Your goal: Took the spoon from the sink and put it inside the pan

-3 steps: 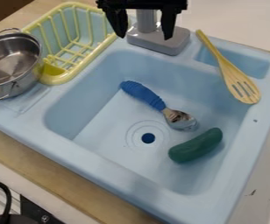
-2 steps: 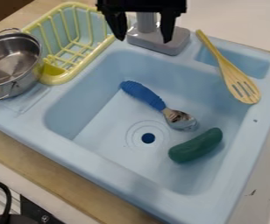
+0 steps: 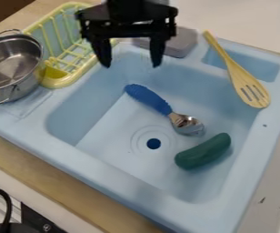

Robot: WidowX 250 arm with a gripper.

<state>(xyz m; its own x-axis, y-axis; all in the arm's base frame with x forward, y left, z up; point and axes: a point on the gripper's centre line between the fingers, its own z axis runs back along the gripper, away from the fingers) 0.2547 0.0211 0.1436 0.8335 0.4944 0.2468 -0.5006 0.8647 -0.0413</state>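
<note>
My gripper (image 3: 131,64) is open over the back edge of the sink (image 3: 100,116), with nothing between its fingers. In the basin lies the spoon (image 3: 150,99), its ribbed blue handle toward the upper left and its metal bowl toward the lower right. The gripper hangs above and a little behind the handle, apart from it. At the left, a steel pan (image 3: 12,63) stands on the sink's left ledge, beside the dish rack.
A green toy vegetable (image 3: 203,151) lies in the basin just below the spoon's bowl. The slotted yellow spatula (image 3: 242,84) rests across the right rear rim. A yellow dish rack (image 3: 62,77) stands at the back left, and a grey faucet base (image 3: 172,43) behind the basin.
The gripper has moved down in the view and a little left, from in front of the faucet to the basin's back edge. It is still open; the spoon and pan have not moved.
</note>
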